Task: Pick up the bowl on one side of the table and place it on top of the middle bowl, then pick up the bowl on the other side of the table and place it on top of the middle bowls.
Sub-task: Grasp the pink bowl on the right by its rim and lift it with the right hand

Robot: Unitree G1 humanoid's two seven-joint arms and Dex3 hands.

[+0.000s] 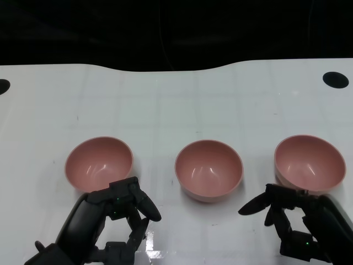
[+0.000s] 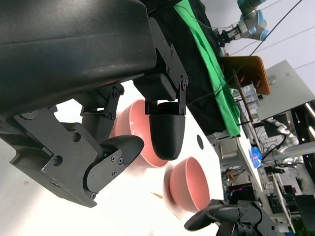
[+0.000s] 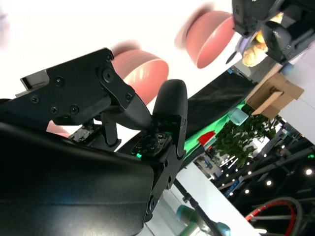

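Three pink bowls stand in a row on the white table: left bowl (image 1: 99,164), middle bowl (image 1: 208,168), right bowl (image 1: 309,164). All are upright, empty and apart from each other. My left hand (image 1: 118,212) sits just in front of the left bowl, fingers nearly closed and holding nothing. My right hand (image 1: 292,218) sits just in front of the right bowl, fingers spread and empty. The left wrist view shows one bowl (image 2: 135,135) behind my fingers (image 2: 166,132) and another (image 2: 189,184) beyond it. Three bowls (image 3: 142,73) (image 3: 211,39) appear in the right wrist view.
The white table (image 1: 176,110) has a black round hole at its far right (image 1: 335,79) and another at its left edge (image 1: 3,86). A dark backdrop runs behind the curved far edge. Green cloth (image 2: 216,78) and lab equipment lie beyond the table.
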